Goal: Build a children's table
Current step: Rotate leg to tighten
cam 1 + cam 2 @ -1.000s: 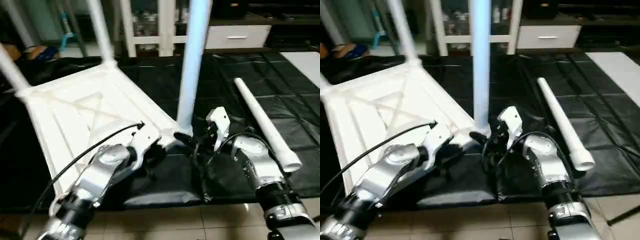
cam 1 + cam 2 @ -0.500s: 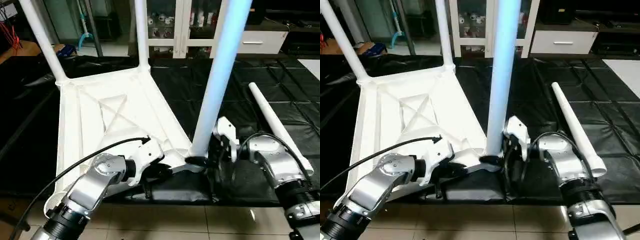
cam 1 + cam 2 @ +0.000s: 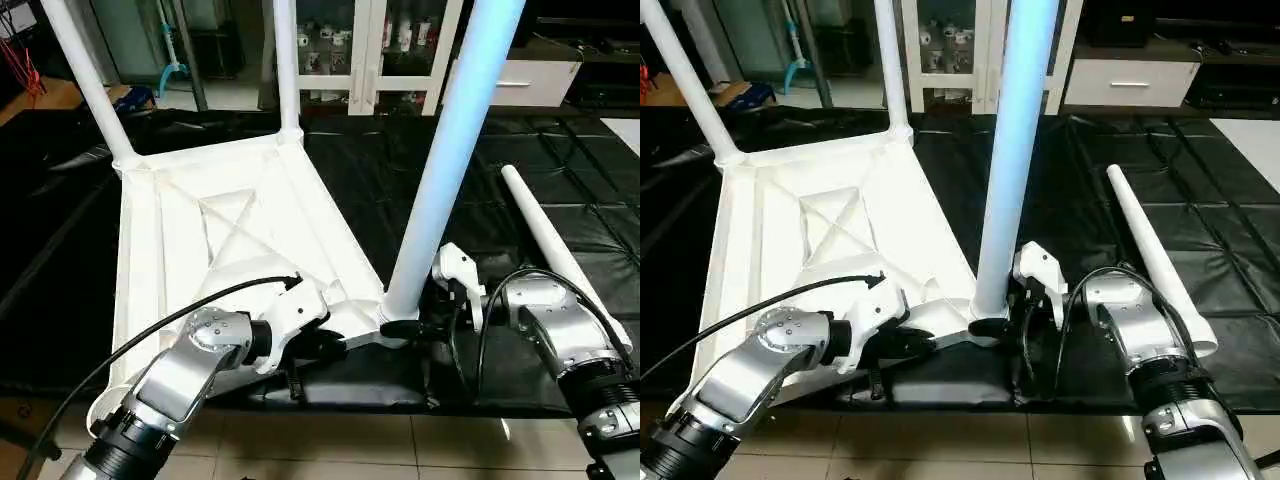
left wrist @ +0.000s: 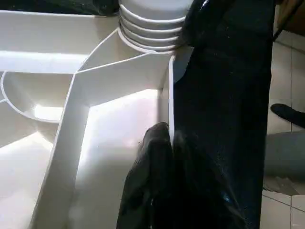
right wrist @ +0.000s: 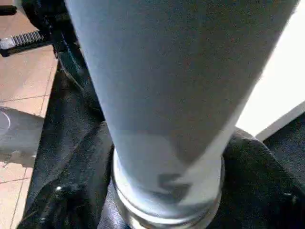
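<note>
The tabletop (image 3: 215, 235) lies upside down on a black mat (image 3: 470, 165) spread over a raised table, filling the left and centre of the head views, its ribbed underside facing up. One corner points toward the lower centre of the frame. Three legs stand upright in its corner sockets, long axes running up out of the top edge: a far-left leg (image 3: 85, 85) at upper left, a far leg (image 3: 285, 65) at upper centre, and the near leg (image 3: 455, 150) rising from the lower-centre corner and leaning slightly to the right. A fourth, loose leg (image 3: 560, 250) lies flat on the mat at right, its long axis running from the upper centre-right down toward the lower right, open end nearest the lower right.

The left gripper (image 4: 167, 143) is at the tabletop's near edge just left of the near leg's socket, its black fingers clenched on the rim wall. The right gripper (image 3: 405, 328) sits at the foot of the near leg, a black finger reaching across the socket; whether it grips or is released, I cannot tell.
</note>
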Robot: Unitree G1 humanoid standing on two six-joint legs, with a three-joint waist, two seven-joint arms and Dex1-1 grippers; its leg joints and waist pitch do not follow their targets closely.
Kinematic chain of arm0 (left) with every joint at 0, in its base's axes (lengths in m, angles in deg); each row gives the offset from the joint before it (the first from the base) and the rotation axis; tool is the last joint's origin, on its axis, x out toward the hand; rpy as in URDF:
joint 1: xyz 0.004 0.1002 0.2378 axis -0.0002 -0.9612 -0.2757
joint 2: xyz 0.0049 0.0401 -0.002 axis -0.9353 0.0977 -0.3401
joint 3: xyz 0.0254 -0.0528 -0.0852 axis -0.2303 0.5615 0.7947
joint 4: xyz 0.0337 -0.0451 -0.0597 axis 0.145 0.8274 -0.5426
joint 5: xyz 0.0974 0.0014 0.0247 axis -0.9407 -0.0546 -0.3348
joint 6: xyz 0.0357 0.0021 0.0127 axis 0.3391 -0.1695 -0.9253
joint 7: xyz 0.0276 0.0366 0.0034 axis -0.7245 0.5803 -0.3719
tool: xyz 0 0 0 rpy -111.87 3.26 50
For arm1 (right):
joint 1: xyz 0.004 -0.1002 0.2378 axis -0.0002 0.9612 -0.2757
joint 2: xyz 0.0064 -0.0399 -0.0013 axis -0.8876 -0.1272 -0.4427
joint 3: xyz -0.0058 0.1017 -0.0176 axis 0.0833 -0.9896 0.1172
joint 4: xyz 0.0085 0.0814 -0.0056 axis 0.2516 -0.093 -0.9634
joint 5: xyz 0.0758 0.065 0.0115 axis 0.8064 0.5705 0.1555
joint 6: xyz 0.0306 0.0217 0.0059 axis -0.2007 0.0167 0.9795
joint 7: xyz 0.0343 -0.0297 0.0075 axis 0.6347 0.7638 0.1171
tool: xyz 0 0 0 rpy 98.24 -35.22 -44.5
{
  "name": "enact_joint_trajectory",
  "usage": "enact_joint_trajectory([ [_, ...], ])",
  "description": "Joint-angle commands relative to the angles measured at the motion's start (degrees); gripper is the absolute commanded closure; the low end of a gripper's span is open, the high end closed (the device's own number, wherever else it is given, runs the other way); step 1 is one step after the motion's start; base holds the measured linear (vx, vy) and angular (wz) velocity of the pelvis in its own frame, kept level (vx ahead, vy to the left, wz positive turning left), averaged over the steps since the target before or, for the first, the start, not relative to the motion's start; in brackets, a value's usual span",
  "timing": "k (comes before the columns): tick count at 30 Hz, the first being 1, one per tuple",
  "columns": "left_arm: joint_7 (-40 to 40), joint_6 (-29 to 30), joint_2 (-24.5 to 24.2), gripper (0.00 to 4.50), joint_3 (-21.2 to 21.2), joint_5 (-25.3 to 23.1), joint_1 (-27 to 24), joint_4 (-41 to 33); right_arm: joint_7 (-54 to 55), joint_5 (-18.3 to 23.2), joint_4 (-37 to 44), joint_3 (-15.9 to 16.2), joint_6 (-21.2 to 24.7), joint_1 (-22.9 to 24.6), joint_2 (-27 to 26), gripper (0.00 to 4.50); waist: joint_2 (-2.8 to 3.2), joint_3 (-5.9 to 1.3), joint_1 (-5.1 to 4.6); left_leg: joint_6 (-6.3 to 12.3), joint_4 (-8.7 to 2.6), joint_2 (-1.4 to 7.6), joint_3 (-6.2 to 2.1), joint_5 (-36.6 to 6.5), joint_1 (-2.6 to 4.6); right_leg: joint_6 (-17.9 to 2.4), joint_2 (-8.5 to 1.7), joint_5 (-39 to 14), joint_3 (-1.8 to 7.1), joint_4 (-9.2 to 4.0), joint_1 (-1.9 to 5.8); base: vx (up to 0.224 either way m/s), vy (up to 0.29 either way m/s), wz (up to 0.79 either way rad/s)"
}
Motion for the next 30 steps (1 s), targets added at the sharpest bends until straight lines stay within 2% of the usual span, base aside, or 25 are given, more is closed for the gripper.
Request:
enact_joint_trajectory([
  [1,-2.2,1.1,-0.4,4.50,-2.7,0.7,-1.0,0.1,-0.4,0.6,0.1,-0.6,0.6,-0.9,0.0,1.58,-0.72,-3.19,-0.18,4.13,-4.21,2.36,-1.06,-13.6,1.15,-13.2,-2.38,-13.9,1.83,-3.97,2.25,0.000,0.000,0.00],
  [4,-2.4,1.3,-0.5,4.50,-2.9,0.7,-1.1,0.0,-0.2,0.7,-0.1,-0.5,0.2,-0.8,0.0,1.77,-0.65,-3.24,-0.20,4.09,-4.19,2.36,-1.08,-13.2,1.11,-13.3,-2.37,-13.1,1.80,-3.86,2.31,0.000,0.000,0.00],
  [11,-2.5,1.5,-0.5,4.50,-3.3,0.6,-1.2,-0.2,-0.3,0.5,0.4,-0.5,-0.1,0.0,-0.2,1.83,-0.70,-3.31,-0.19,4.52,-4.07,2.31,-1.06,-12.4,1.07,-13.7,-2.38,-12.1,1.77,-3.73,2.42,0.000,0.000,0.00],
  [16,0.7,0.9,1.7,4.50,-2.8,-0.5,0.0,2.1,10.0,-1.6,-2.5,-2.1,-2.4,-0.6,-3.6,1.84,-0.67,-3.09,-0.56,3.57,-4.29,2.25,-1.08,-14.1,1.06,-13.1,-2.33,-14.5,1.77,-4.06,2.23,0.000,0.000,0.00],
  [19,3.9,1.8,3.5,4.50,-2.5,-1.9,1.4,4.4,17.3,-3.6,-4.6,-2.4,-2.2,-1.1,-5.7,1.84,-0.72,-2.87,-1.18,1.62,-4.61,2.08,-1.40,-18.2,1.19,-11.2,-2.44,-20.6,1.61,-4.60,2.20,0.000,0.000,0.00],
  [21,8.7,3.1,6.0,4.50,-1.7,-3.5,3.2,7.5,24.7,-4.8,-5.5,-2.9,-0.9,-1.1,-8.6,1.84,-0.82,-2.43,-1.81,0.71,-4.70,1.95,-1.42,-21.2,1.43,-9.9,-2.33,-25.0,1.56,-5.18,1.66,0.000,0.000,0.00],
  [22,11.2,3.8,7.5,4.50,-0.8,-3.9,4.2,9.0,28.5,-5.0,-5.8,-3.5,0.1,-1.2,-10.2,1.85,-0.83,-2.24,-2.23,-0.06,-4.61,1.77,-1.58,-23.9,1.84,-8.4,-2.42,-29.6,1.41,-5.69,1.38,-0.050,0.002,-0.04],
  [23,13.4,4.4,8.9,4.50,0.2,-4.0,5.0,10.3,32.2,-5.2,-6.1,-4.1,1.0,-1.4,-11.7,1.85,-0.70,-2.07,-2.65,-0.81,-4.70,1.63,-1.92,-25.6,1.87,-6.8,-2.51,-33.5,1.16,-6.05,1.31,-0.050,0.002,-0.04],
  [24,15.1,4.9,10.1,4.50,1.0,-4.0,5.8,11.3,35.0,-5.2,-6.4,-4.6,1.9,-1.7,-13.0,1.85,-0.89,-2.17,-2.77,-1.09,-4.74,1.56,-2.15,-25.8,1.82,-5.9,-2.57,-34.7,0.93,-6.28,1.51,-0.052,0.011,-0.11],
  [26,20.7,6.0,13.5,4.50,3.6,-4.1,8.1,14.2,43.1,-5.6,-7.1,-6.0,3.4,-2.3,-16.8,1.85,-0.61,-2.24,-3.69,-1.53,-4.96,1.48,-2.72,-27.6,1.55,-4.3,-2.62,-35.8,0.26,-6.62,1.70,0.000,0.000,0.00],
  [28,25.9,6.1,16.2,4.50,5.7,-4.6,10.1,17.0,49.6,-5.3,-7.9,-7.3,4.5,-3.0,-20.4,1.85,-0.28,-2.32,-4.43,-1.78,-5.20,1.41,-3.08,-28.8,1.41,-4.1,-2.53,-34.8,-0.19,-6.87,1.81,0.000,0.000,0.00],
  [29,27.8,5.6,17.1,4.50,6.3,-5.0,11.2,18.5,53.2,-5.2,-8.2,-8.0,4.6,-3.3,-22.4,1.85,-0.34,-2.23,-4.66,-1.76,-5.26,1.30,-3.24,-29.5,1.40,-3.8,-2.50,-34.6,-0.31,-7.16,1.61,0.000,0.000,0.00],
  [30,28.8,5.2,17.6,4.50,6.7,-5.2,11.8,19.3,54.9,-5.0,-8.3,-8.2,4.3,-3.6,-23.7,1.85,-0.29,-2.33,-4.67,-1.83,-5.22,1.27,-3.43,-30.2,1.64,-3.9,-2.58,-34.5,-0.39,-7.22,1.53,0.000,0.000,0.00],
])
